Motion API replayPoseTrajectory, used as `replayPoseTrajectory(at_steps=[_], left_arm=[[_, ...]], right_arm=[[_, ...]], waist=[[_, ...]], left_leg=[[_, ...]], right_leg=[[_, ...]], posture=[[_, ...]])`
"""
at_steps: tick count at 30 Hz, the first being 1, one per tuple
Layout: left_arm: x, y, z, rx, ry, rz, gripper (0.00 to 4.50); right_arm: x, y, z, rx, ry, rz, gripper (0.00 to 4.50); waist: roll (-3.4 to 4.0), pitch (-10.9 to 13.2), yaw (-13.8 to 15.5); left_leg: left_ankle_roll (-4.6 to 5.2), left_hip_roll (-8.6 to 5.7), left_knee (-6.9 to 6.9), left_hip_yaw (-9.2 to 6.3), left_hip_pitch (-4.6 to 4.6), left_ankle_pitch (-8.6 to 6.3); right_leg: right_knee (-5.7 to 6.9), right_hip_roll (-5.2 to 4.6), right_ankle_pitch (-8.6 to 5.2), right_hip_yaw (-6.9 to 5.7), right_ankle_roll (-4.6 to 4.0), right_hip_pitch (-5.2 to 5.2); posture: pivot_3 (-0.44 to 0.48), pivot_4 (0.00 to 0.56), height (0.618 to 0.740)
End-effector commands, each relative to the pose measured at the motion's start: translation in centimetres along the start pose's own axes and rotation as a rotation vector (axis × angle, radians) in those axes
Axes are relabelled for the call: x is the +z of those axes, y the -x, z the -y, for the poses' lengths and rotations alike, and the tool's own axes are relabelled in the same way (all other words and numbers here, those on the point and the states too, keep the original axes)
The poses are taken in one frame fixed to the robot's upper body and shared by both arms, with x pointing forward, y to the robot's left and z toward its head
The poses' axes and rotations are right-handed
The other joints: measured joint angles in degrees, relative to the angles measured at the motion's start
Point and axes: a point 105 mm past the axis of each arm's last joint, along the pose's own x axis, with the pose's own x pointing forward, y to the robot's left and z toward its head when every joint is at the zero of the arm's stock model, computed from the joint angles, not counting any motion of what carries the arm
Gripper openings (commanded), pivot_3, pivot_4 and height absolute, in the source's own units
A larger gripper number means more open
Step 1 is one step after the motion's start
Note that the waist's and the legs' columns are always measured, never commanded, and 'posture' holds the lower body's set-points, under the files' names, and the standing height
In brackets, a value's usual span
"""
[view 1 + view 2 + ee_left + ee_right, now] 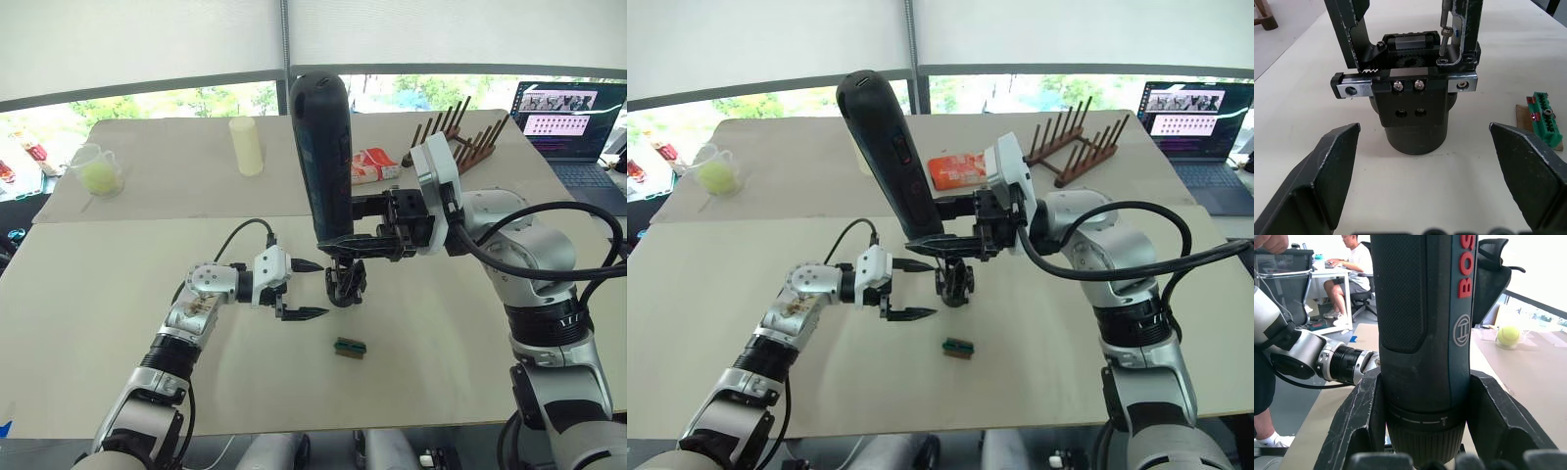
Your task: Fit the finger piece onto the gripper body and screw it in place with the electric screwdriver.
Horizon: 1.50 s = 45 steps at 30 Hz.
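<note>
We've got the right gripper (377, 227) clamped on the upright electric screwdriver (323, 157), bit on a screw atop the gripper body (1413, 105) at table centre, so keep it vertical, while the left gripper (306, 290), at 9 o'clock, gapes wide, holding nothing.

The gripper body (345, 281) stands mid-table — green block (349, 347) in front, laptop (571, 122) far right behind.

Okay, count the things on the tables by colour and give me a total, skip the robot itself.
Black: 3, electric screwdriver, gripper body, laptop
Green: 1, small block
Yellowish: 2, cylinder, ball in clear cup
Orange-red: 1, packet
Brown: 1, peg rack
Total: 8
</note>
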Motion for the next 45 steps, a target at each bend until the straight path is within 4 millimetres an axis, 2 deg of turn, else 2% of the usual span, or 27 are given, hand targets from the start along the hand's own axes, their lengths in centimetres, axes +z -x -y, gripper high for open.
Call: replayPoseTrajectory(at_steps=[1,18,45], left_arm=[[1.0,-0.1,-0.4,-0.003,-0.054,0.017,4.5],[1.2,-0.4,-0.4,-0.01,-0.067,0.021,4.5],[1.2,-0.5,-0.4,-0.005,-0.064,0.024,4.5]], right_arm=[[2.3,0.3,-0.2,0.006,0.088,0.042,1.9],[1.4,0.5,0.0,-0.005,0.073,0.017,1.9],[1.3,0.3,-0.5,0.012,0.054,0.014,1.9]], waist=[[0.0,0.0,0.0],[0.0,0.0,0.0],[0.0,0.0,0.01]], left_leg=[[0.0,0.0,0.0,0.0,0.0,0.0],[0.0,0.0,0.0,0.0,-0.01,0.0],[0.0,0.0,0.0,0.0,-0.01,0.0]], right_leg=[[0.0,0.0,0.0,0.0,0.0,0.0],[0.0,-0.02,0.0,0.0,0.0,-0.01],[0.0,-0.02,0.0,0.0,0.0,-0.01]], posture=[[0.0,0.15,0.74],[0.0,0.15,0.74],[0.0,0.15,0.74]])
